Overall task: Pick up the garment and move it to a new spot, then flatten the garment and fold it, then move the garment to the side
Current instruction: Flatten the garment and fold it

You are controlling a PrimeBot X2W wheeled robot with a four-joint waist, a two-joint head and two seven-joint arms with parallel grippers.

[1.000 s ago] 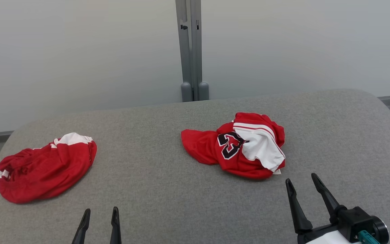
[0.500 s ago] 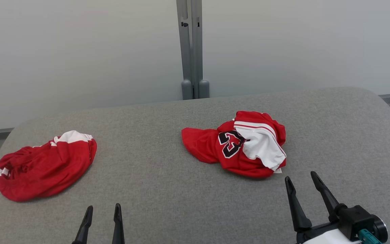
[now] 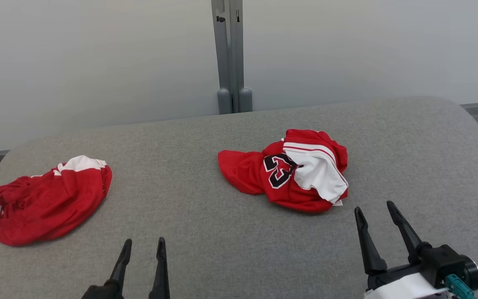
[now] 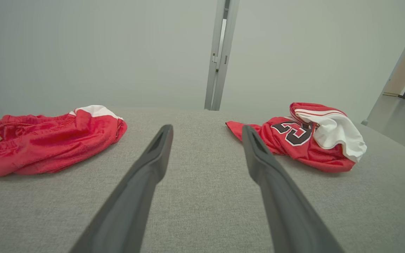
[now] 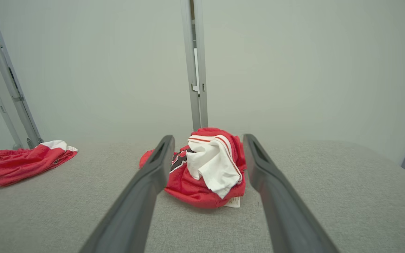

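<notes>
- My right gripper (image 3: 374, 206) hangs low over the near right part of the grey bench (image 3: 206, 249), its two dark fingers spread wide with nothing between them.
- The numbered garment (image 3: 288, 174), a crumpled red jersey with a black number and a white fold lying across its right side, sits on the bench right of centre.
- That garment lies just beyond my right fingertips and slightly to their left in the head view; there is a strip of bare bench between them, so nothing touches.
- In my right wrist view the heap sits framed between my two fingers, with a small white label poking out at its near edge.
- My left gripper (image 3: 145, 241) is at the near left-centre of the bench, also wide open and empty.
- From it, the numbered garment is well off to the right and further back.
- A second red garment (image 3: 44, 199) with white trim lies bunched at the far left of the bench, well apart from the first and to the left of my left gripper.
- Behind the bench stands a grey upright post (image 3: 228, 54) against a pale wall.
</notes>
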